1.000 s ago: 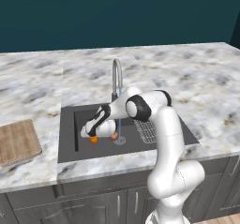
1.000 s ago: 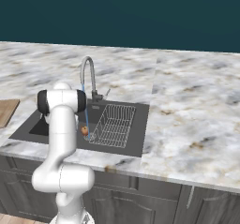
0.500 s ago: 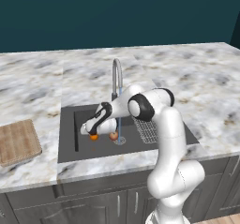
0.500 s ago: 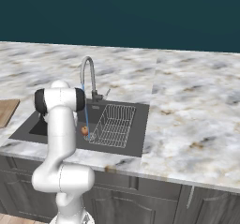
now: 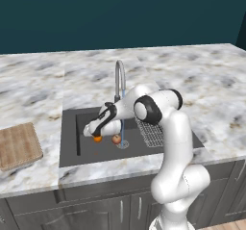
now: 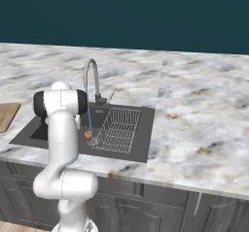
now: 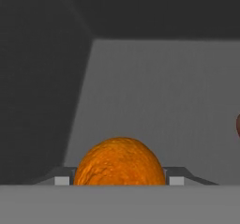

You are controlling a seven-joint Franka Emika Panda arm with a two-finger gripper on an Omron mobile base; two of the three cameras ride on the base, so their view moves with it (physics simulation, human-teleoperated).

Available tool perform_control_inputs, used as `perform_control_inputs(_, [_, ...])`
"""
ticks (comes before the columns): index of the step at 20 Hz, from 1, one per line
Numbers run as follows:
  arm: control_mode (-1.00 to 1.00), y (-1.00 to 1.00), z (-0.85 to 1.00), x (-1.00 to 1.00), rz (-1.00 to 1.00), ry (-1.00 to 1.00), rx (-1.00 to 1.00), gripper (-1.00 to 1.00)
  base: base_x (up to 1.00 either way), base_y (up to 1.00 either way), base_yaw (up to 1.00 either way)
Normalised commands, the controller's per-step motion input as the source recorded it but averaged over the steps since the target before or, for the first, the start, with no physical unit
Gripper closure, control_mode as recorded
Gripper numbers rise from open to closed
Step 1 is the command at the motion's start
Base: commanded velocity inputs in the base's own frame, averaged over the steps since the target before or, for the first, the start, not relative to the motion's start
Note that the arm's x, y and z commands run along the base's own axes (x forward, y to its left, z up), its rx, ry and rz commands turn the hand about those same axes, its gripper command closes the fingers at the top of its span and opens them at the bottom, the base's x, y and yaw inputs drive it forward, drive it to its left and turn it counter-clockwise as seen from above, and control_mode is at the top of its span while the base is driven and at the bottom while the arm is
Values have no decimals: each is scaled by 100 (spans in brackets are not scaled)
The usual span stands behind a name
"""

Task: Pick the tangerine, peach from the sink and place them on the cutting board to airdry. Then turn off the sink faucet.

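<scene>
In the hand view the bright orange tangerine [image 7: 119,164] sits between my two fingertips [image 7: 62,180], which press against its sides; my gripper [image 7: 119,181] is shut on it. From the left base view the gripper [image 5: 95,134] hangs low inside the dark sink [image 5: 72,149], with the tangerine [image 5: 97,138] under the hand. The reddish peach [image 5: 116,138] lies on the sink floor just to its right, beside the water stream; it also shows in the other views [image 6: 88,135] [image 7: 238,124]. The wooden cutting board [image 5: 17,145] lies on the counter left of the sink. The sink faucet [image 5: 119,80] arches over the basin.
A thin blue stream of water [image 5: 121,128] falls from the spout to the drain. A wire rack [image 6: 116,129] fills the sink's right section. Sink walls stand close around the hand. The marble counter [image 5: 202,80] stretches wide to the right.
The gripper has risen a little, and the tangerine has moved with it. The peach has stayed where it was.
</scene>
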Motion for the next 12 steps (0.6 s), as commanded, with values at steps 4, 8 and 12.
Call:
perform_control_inputs(4, [-100, -4, 19, -8, 0, 0, -1, 100, 0, 0, 0])
perform_control_inputs(8, [-100, -1, 22, -10, 0, 0, 0, 100, 0, 0, 0])
perform_control_inputs(12, [-100, 0, 25, -10, 0, 0, 0, 100, 0, 0, 0])
